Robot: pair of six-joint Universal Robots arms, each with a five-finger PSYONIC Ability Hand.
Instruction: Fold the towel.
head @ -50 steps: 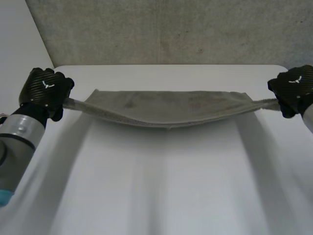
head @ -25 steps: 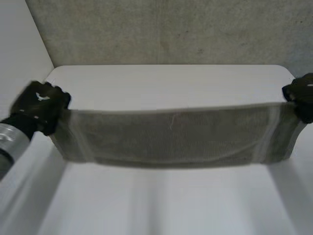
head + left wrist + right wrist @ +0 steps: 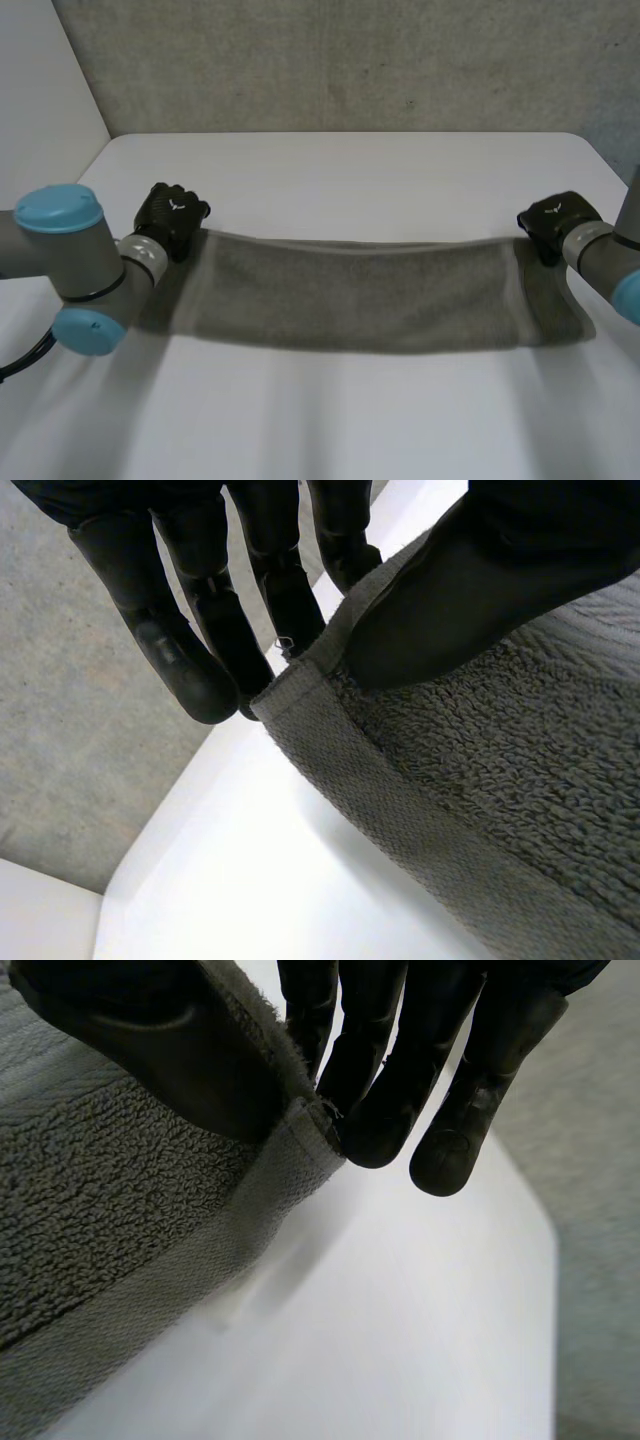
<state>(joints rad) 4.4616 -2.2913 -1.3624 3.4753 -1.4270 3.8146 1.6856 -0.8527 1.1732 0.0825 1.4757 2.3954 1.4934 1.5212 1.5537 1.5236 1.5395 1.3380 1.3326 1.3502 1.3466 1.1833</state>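
Grey towel (image 3: 360,295), head view: stretched betw. left robot hand (image 3: 170,217) & right robot hand (image 3: 552,222), low over the white surface (image 3: 350,170); 0.5 s ago it hung higher. L wrist view: thumb + fingers pinch a corner. R wrist view: same at the other end, so it looks mid-lay-down & next calls for lowering evenly, then letting go.

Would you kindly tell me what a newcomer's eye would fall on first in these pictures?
The grey towel stretched wide over the white table draws the eye first. The left hand pinches one far corner and the right hand the other, thumb against fingers in each wrist view.
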